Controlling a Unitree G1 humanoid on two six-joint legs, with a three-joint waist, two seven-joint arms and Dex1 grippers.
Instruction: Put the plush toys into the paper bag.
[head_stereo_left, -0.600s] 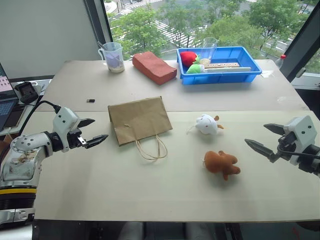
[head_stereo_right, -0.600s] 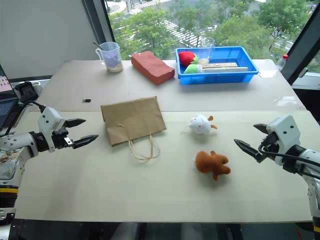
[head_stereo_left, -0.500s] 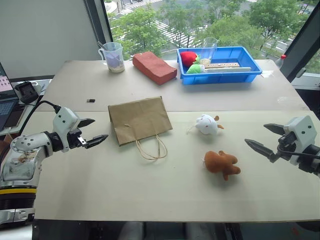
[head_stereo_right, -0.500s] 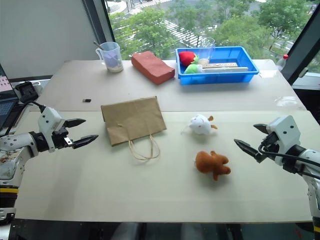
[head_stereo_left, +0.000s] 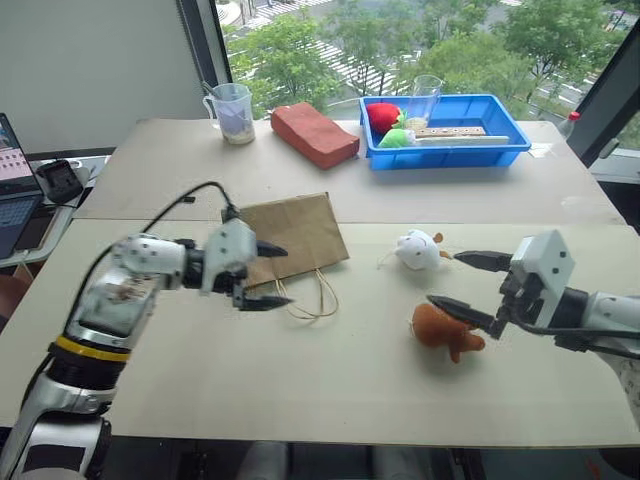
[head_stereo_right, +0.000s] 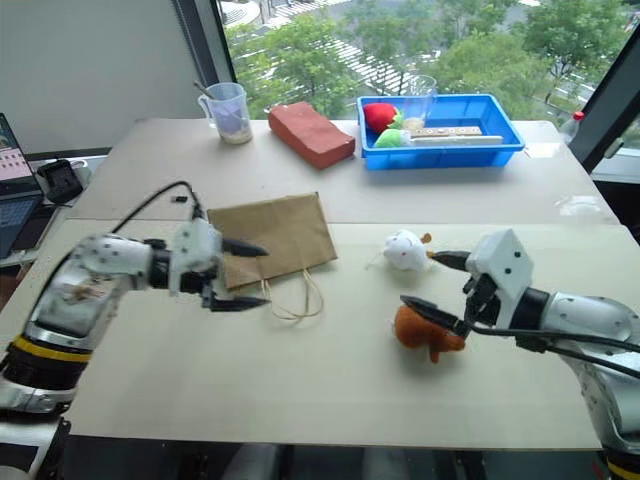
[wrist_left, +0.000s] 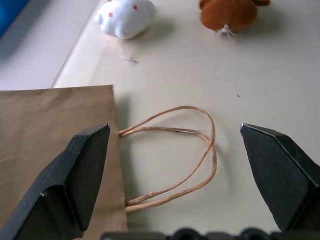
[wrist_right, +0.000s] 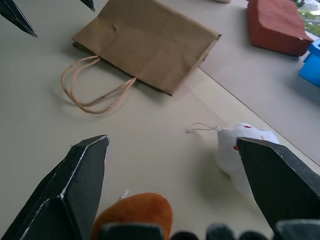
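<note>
Neither toy is bagged yet, so the whole job looks still ahead. Flat on the table, the paper bag lies under the left gripper, whose jaws gape wide and empty above its twine handles. Just under the wide-open, empty right gripper sits the orange-brown plush; the white plush lies just beside its upper finger.
</note>
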